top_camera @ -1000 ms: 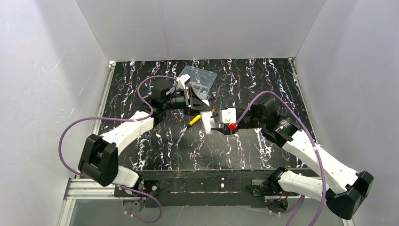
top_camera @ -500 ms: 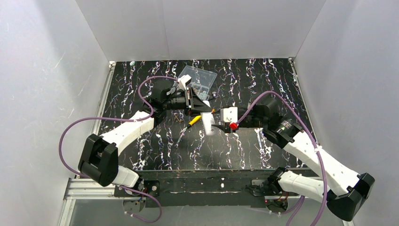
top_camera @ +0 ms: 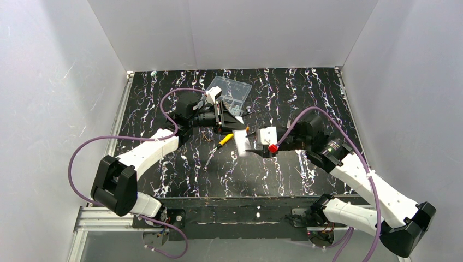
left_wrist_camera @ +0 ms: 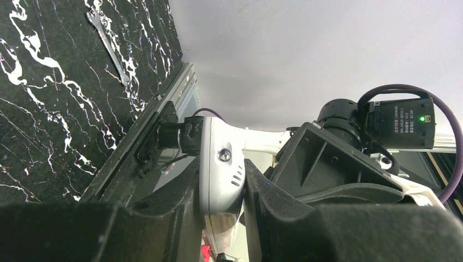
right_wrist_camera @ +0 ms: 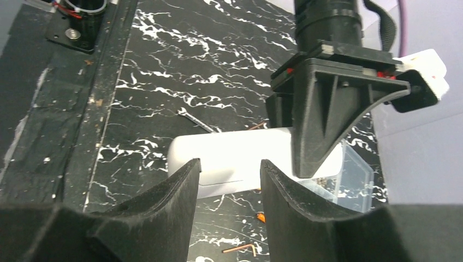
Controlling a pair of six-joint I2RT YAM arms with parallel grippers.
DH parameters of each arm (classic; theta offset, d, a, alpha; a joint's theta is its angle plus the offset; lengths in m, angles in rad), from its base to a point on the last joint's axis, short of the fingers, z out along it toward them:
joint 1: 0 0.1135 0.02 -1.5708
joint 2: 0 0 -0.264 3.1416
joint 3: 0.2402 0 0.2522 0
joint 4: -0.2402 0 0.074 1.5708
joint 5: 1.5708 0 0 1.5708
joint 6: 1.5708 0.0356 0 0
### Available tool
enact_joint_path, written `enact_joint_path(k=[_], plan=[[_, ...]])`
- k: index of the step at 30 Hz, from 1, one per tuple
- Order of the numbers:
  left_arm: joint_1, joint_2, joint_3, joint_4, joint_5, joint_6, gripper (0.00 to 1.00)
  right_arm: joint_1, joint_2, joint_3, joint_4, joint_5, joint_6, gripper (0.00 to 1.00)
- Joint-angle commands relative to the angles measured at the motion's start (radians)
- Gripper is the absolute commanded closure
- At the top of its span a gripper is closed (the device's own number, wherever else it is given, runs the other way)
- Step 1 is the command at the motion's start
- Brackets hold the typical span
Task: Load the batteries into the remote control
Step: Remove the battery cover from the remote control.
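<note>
At the near edge of a black, white-veined table, two white-and-black arms are bolted side by side, and both reach in toward the middle. The right gripper hangs low over the table with its dark fingers parted. Nothing sits in the gap between them; they point at the remote control just beyond.

The remote control is off the table, a plain white oblong turned side-on to the right wrist camera, with no buttons, screen or writing showing on that face. The left gripper comes in from above and clamps one end of it tight between both jaws. From the left wrist, that end shows a small round metal screw head and three short slots.

A small orange piece lies on the table under the remote, but too little of it shows to tell whether it is a battery.

A yellow-and-black screwdriver rests on the table beside the remote's left, and a slim silver wrench lies flat farther off. A black module on the right arm carries a lit green lamp and white lettering too small to read. Farthest back, a clear compartmented box sits near the white rear wall.
</note>
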Motion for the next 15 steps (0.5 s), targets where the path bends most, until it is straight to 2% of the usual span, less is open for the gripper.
enact_joint_path(k=[1,15], plan=[[-0.004,-0.014,0.030,0.060,0.057,-0.001,1.00,-0.005,0.006,0.046,-0.064,-0.070,-0.003,0.47],[-0.004,-0.014,0.029,0.064,0.058,-0.003,1.00,-0.005,0.016,0.025,-0.002,-0.012,-0.014,0.47]])
